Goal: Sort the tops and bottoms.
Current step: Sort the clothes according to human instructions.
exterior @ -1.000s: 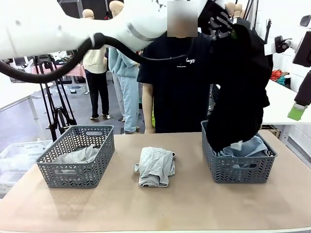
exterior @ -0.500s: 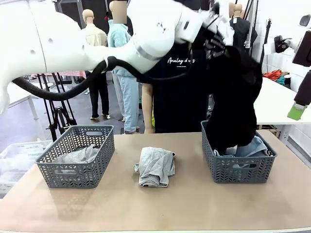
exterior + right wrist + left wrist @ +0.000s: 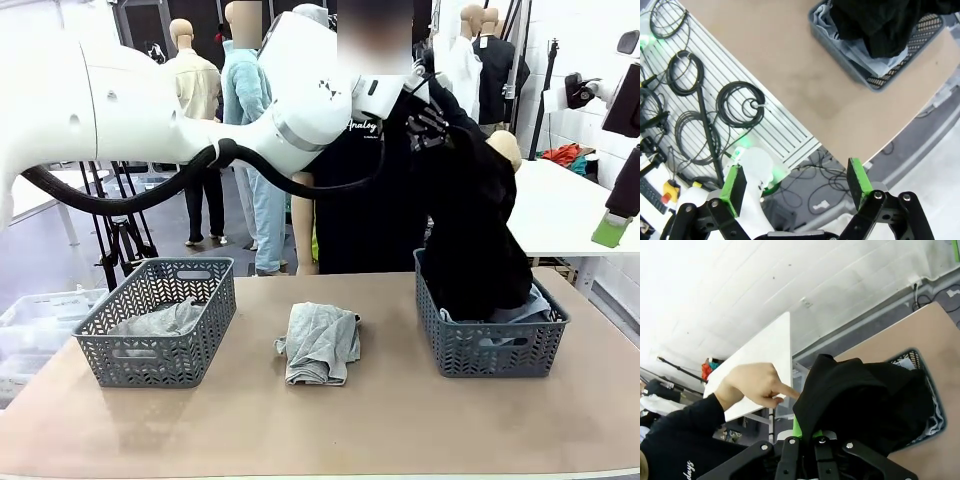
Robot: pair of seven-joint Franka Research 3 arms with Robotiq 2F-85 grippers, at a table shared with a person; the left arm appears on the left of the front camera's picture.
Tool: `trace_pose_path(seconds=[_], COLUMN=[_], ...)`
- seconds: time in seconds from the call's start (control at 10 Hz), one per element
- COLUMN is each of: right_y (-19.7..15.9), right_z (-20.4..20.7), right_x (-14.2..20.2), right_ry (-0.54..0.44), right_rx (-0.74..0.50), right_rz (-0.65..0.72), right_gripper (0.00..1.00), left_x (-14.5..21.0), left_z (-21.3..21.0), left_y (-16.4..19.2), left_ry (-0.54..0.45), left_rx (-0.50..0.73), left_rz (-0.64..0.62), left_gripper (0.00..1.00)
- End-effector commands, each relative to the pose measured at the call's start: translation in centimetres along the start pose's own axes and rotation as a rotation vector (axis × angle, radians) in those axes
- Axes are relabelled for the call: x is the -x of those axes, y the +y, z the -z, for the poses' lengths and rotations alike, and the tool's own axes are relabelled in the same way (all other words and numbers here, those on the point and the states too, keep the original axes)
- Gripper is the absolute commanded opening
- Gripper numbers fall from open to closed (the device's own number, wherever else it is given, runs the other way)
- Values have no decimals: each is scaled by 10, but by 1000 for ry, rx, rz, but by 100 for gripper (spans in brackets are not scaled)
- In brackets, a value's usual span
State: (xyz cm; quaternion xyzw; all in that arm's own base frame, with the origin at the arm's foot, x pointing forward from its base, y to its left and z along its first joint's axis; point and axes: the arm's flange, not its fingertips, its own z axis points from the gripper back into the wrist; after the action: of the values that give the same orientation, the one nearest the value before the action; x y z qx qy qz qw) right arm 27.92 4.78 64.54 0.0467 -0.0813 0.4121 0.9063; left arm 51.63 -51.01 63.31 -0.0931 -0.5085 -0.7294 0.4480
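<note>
Black garment (image 3: 480, 240) lower into grey basket (image 3: 500, 352), left hand (image 3: 438, 120) clamped on it; right hand (image 3: 796, 182) wide apart.

A soft black garment (image 3: 480, 230) hangs bunched from the left end effector (image 3: 437, 118), its lower part sunk into the right grey plastic basket (image 3: 495, 350) (over light blue denim (image 3: 535, 305)). A crumpled grey garment (image 3: 320, 343) lies mid-tabletop (image 3: 400, 420); a second grey garment (image 3: 160, 320) sits in the left grey basket (image 3: 150, 365).
</note>
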Motion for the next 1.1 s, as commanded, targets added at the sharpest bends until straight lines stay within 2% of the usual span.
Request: trace_pose_path(seconds=[0.0,0.1,0.2,0.5,0.6,0.7,0.9,1.0], right_y=[1,1,1,1,1,1,1,1], right_z=[-2,-2,-2,-2,-2,-2,-2,-2], right_x=[-2,-2,-2,-2,-2,-2,-2,-2], right_ry=[10,10,10,10,10,10,10,10], right_rx=[2,2,2,2,2,2,2,2], right_rz=[14,14,14,14,14,14,14,14], right_gripper=[100,100,100,100,100,100,100,100], left_x=[10,6,20,70,85,98,111,110], left_z=[2,3,11,64,72,78,98,98], left_y=[-1,-11,-9,-16,-20,-22,-35,-36], left_ry=[11,-40,-112,-278,-205,-233,-294,-240], left_rx=[4,48,53,184,186,173,267,301], left_rz=[-10,31,18,-40,-64,-112,-131,-173], left_gripper=[0,0,0,0,0,0,0,0])
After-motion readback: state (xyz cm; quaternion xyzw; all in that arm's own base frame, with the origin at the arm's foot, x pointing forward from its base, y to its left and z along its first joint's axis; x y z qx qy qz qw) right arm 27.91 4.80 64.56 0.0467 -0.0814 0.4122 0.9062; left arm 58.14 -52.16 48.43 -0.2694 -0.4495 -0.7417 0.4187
